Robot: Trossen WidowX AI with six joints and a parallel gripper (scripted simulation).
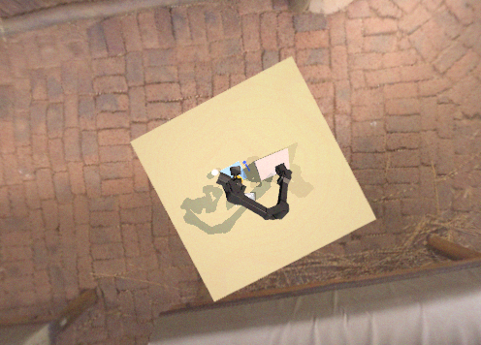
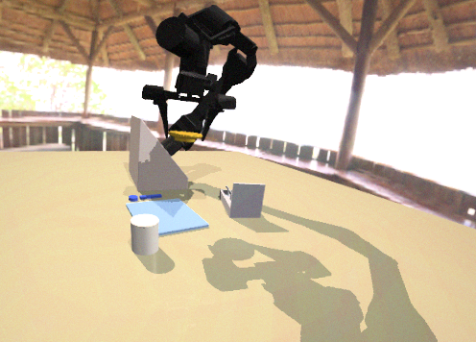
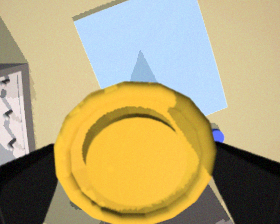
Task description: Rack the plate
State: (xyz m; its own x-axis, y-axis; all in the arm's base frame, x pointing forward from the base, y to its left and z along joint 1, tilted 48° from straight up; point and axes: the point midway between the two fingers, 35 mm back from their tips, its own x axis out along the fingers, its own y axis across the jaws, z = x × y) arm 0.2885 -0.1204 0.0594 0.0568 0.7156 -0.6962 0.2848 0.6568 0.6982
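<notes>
The yellow round plate is held level in the air, high above the table. My gripper is shut on it, one finger at each side of its rim. The wrist view shows its round hollow facing the camera. The small grey-white dish rack stands on the table, lower than the plate and at the left edge of the wrist view. Small dark hooks or rails show inside it; its slots are mostly hidden in the exterior view.
A light blue mat lies flat near the rack. A white cylinder stands at its near edge. Small blue pieces lie beyond it. A tall pinkish-grey wedge stands behind.
</notes>
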